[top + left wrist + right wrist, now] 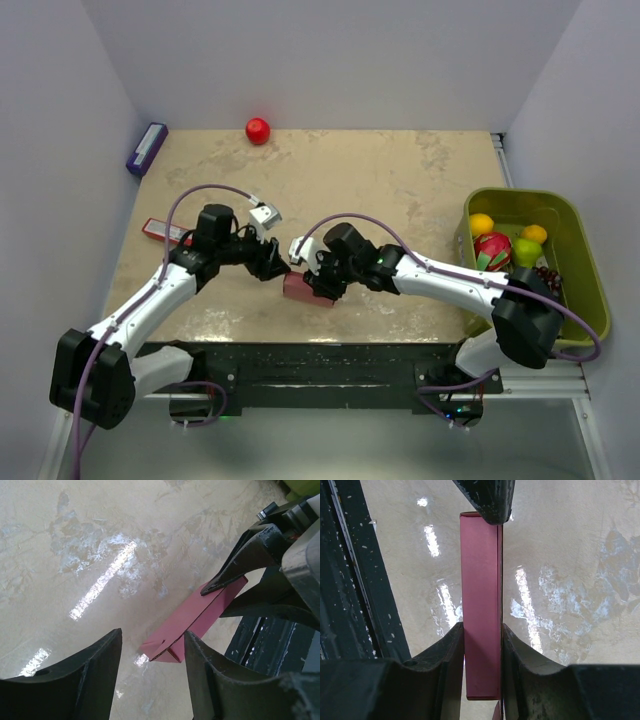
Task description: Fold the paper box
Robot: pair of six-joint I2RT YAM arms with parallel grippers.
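My right claw (481, 630) clamps the pink card paper box (480, 570); I keep it square. My left claw (152, 635), fingers apart, should tuck the end flap (162, 650) gently.

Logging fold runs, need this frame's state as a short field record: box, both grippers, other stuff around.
box: pink thin-card paper box, opened up into a box shape with an end still open, held above the tan table near its front edge
right gripper: clamped across the box's width
left gripper: open, at the box's other end
other: red ball and purple box at the far edge; green plastic bin of fruit on the right
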